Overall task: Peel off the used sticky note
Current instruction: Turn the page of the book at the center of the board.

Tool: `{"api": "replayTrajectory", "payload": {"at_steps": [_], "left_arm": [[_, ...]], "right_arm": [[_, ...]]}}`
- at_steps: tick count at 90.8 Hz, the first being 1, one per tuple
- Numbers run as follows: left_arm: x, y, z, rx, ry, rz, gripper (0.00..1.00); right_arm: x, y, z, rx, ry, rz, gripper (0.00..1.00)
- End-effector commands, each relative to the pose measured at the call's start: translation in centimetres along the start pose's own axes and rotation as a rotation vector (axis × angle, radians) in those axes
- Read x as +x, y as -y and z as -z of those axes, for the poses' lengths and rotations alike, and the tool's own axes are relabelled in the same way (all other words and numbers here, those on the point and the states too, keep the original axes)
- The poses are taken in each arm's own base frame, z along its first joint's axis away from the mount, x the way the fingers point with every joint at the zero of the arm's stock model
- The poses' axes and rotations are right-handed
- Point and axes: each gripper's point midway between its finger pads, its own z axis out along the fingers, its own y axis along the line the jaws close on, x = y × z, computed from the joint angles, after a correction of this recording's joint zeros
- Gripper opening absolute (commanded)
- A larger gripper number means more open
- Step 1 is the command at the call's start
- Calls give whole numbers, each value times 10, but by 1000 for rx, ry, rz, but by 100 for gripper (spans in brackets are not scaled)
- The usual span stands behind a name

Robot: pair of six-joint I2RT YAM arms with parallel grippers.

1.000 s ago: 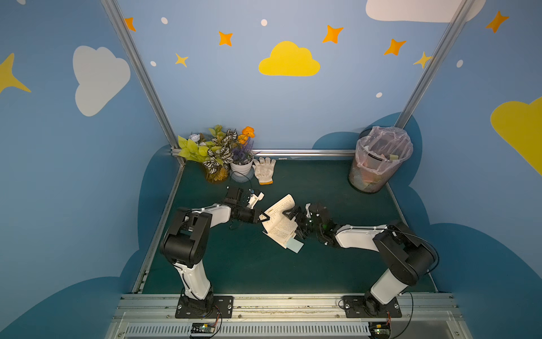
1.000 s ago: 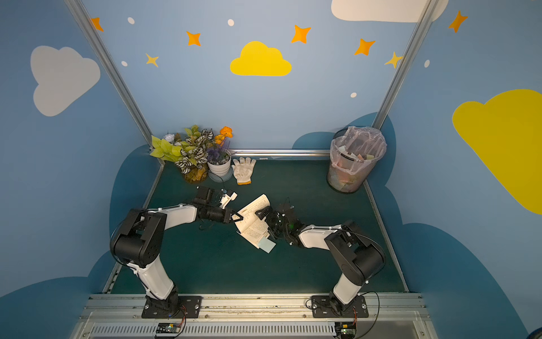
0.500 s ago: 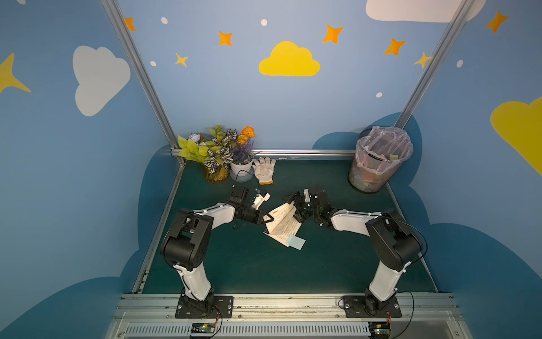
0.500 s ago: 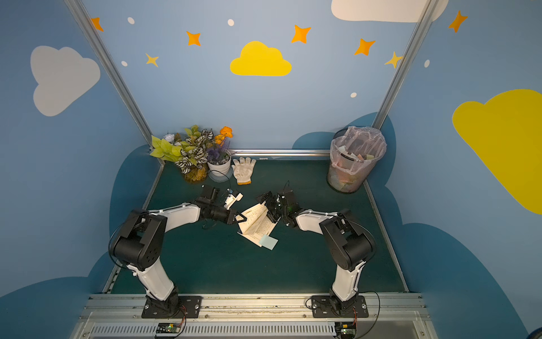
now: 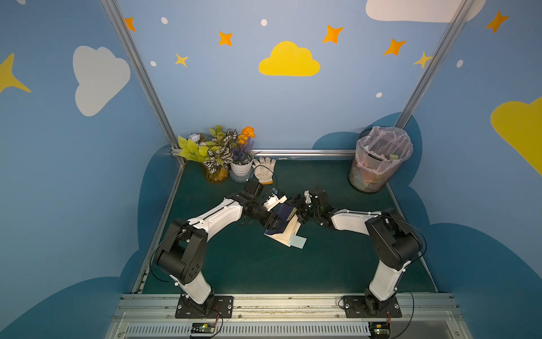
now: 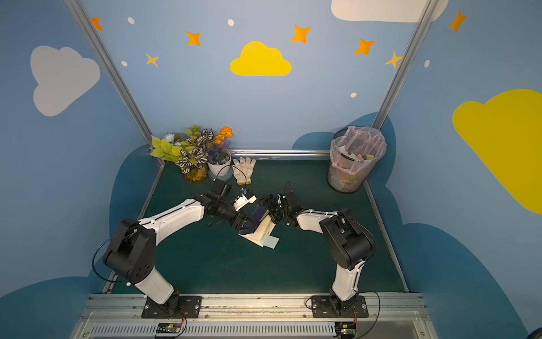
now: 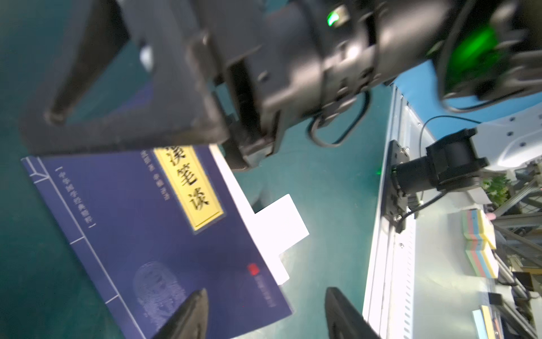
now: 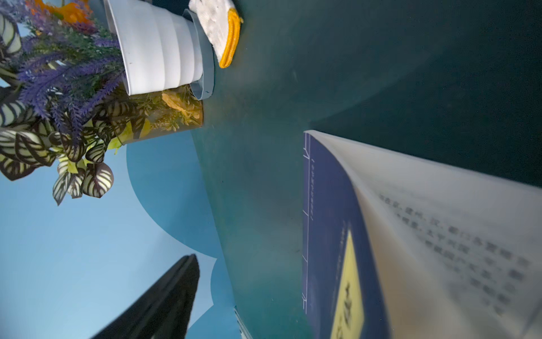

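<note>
On the green surface [image 5: 234, 264] the book [image 5: 289, 232] lies w/ the pale blue sticky note [image 5: 297, 242] sticking out of its pages, not peeled yet; left end effector [image 7: 264, 311] & right end effector [image 5: 293, 209] hover spread, pinching nothing.

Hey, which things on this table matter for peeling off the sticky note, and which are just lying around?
For the job: blue book, light blue sticky note poking from its pages.
Lying about: white glove, potted plants, lined wastebasket.
</note>
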Motion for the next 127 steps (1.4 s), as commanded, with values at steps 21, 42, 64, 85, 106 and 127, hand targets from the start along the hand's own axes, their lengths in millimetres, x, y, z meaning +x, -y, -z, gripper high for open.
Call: {"api": "replayTrajectory", "payload": {"at_steps": [21, 42, 64, 85, 106, 127], "left_arm": [[9, 28, 17, -126, -80, -180, 73], [31, 25, -5, -234, -148, -331, 73], [31, 14, -33, -393, -160, -482, 75], [30, 2, -57, -518, -177, -560, 75], [22, -17, -63, -665, -217, -588, 70], [18, -20, -54, -713, -207, -565, 45]], "right_arm": [[5, -4, 27, 68, 37, 40, 9], [-1, -2, 42, 184, 82, 13, 0], [3, 5, 32, 184, 55, -46, 0], [3, 6, 28, 178, 48, -69, 0], [2, 5, 29, 180, 53, -65, 0], [0, 6, 31, 198, 57, -48, 0]]}}
